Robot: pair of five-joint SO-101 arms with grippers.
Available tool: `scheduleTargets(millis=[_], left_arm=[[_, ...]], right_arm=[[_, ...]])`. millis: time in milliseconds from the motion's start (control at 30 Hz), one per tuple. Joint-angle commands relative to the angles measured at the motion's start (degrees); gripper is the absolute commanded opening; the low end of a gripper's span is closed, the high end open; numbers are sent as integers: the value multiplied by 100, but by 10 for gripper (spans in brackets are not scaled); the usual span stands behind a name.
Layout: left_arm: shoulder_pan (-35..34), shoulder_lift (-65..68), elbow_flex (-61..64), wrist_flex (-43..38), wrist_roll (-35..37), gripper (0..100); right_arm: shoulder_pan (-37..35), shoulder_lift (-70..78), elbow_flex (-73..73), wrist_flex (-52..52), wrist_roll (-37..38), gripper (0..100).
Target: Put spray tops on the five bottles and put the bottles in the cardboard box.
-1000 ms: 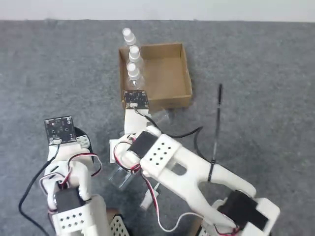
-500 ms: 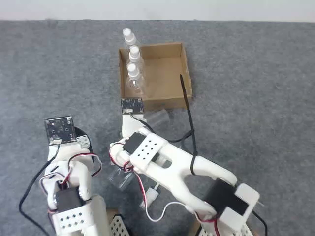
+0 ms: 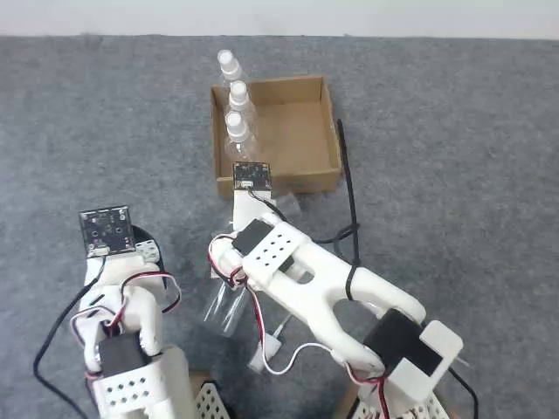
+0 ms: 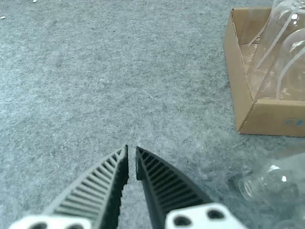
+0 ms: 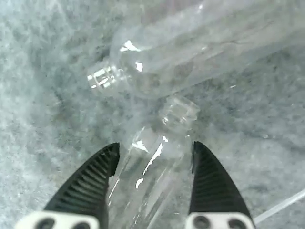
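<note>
Now, right gripper [image 5: 155, 145]: black ribbed jaws spread to either side of a capless clear plastic bottle [image 5: 152, 167] lying on the grey felt-like worktop [image 5: 43, 71]; contact with its sides impossible to tell.
Neck of that bottle: open and threaded, pointing away from the wrist, close to the shoulder of a second clear bottle.
Second clear bottle [image 5: 200, 43]: likewise without a top, lying crosswise just beyond the first, its neck off to one side.
Brown cardboard box [image 3: 330, 131]: open-topped, at the far middle of the worktop; the right arm's wrist camera board [image 3: 250, 175] sits against its near wall in the high view.
Capped bottles [image 3: 238, 92]: three clear bottles with white spray tops, upright in a row along the box wall on the left arm's side, tops above the rim.
Left gripper [image 4: 132, 149]: black ribbed jaws pressed nearly together, a thin slit between the tips, pinching nothing; low over bare worktop, well apart from the box.
Loose bottle near the box [image 4: 267, 186]: clear, on its side on the worktop, just off the box's near corner in the left wrist view.
Thin black cable [image 3: 349, 183]: running from the right arm up past the box's near corner.
</note>
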Motion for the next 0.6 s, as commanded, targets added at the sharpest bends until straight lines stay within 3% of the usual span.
scheduleTargets(millis=[0, 100, 567], left_arm=[[-18, -97, -101, -229, -18, 27], [-18, -97, -101, -229, -18, 27], [-18, -97, -92, -229, -18, 27]], right_arm=[[110, -444, -360, 558, 176, 56], [198, -716, -527, 1042, 273, 55], [1121, -1877, -527, 1604, 2312, 55]])
